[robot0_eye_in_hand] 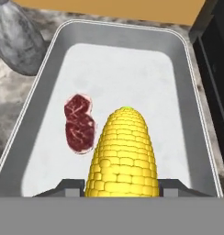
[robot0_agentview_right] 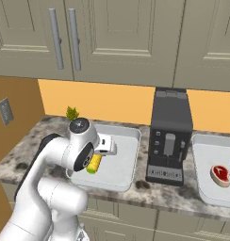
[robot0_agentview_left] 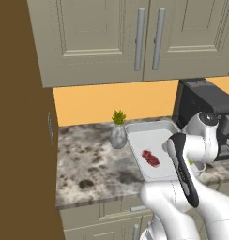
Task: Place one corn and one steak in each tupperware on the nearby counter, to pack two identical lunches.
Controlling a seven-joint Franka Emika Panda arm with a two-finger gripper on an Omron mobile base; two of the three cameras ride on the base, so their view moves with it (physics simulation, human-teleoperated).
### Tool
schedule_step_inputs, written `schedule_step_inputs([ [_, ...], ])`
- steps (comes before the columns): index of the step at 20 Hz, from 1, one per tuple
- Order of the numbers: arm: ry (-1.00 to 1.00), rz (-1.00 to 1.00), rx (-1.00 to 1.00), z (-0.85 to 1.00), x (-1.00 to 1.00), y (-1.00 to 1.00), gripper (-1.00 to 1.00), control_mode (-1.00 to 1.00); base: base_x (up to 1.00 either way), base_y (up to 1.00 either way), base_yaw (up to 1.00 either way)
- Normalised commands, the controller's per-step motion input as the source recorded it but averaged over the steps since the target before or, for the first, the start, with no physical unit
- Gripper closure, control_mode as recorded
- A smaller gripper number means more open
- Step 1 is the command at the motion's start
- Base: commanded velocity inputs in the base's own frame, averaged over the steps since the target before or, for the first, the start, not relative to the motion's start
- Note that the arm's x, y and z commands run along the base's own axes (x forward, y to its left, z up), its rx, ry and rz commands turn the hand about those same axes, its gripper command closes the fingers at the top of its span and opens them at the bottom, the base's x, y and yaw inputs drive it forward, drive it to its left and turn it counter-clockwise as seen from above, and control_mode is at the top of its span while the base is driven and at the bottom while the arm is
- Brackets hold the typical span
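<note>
Corn (robot0_eye_in_hand: 123, 156) sits clamped in gripper (robot0_eye_in_hand: 122, 183) above tupperware (robot0_eye_in_hand: 187, 59), beside steak (robot0_eye_in_hand: 79, 123).

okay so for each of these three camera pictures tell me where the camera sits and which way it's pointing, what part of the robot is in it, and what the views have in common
Left base view: behind the arm to its left, looking forward and down at the counter; the white arm rises at lower right.
Right base view: behind the arm to its right, same counter; the arm rises at lower left, the coffee machine stands beyond.
Hand view: on the hand, looking along the claw, shut on the corn, into the tupperware.
Shared: that tupperware in all three; the steak in it, in the left base and hand views.
</note>
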Motion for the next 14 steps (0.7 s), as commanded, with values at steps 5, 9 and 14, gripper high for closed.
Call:
schedule_step_inputs([
  [5,0.05,0.00,-0.01,-0.35,0.37,-0.12,1.00,-1.00,0.00,0.00,0.00],
  [9,0.05,0.00,-0.01,-0.32,0.38,-0.06,1.00,-1.00,0.00,0.00,0.00],
  [14,0.05,0.00,-0.01,-0.33,0.38,-0.07,1.00,-1.00,0.00,0.00,0.00],
])
